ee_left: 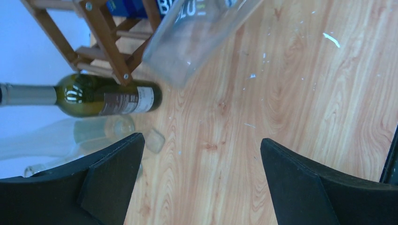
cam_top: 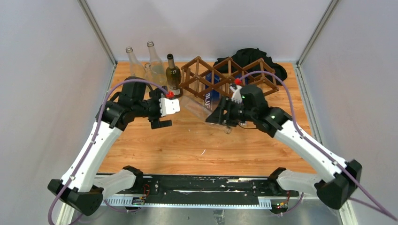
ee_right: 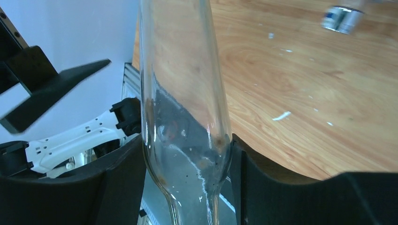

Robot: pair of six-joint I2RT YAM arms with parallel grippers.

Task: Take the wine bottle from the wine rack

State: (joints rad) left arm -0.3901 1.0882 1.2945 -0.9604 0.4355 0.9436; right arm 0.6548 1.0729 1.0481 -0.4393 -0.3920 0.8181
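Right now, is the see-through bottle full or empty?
Empty, it seems: the table shows plainly through the clear bottle held in the right gripper, and no liquid line appears.

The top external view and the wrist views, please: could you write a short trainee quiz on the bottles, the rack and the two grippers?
1. True or false: the left gripper holds the clear wine bottle.
2. In the top view, what stands upright just left of the wine rack? A) a dark green bottle B) a mug C) a bowl
3. Fill in: the right gripper is shut on the clear wine bottle, whose label is ____.
Key: 1 false, the left gripper is open and empty; 2 A; 3 blue.
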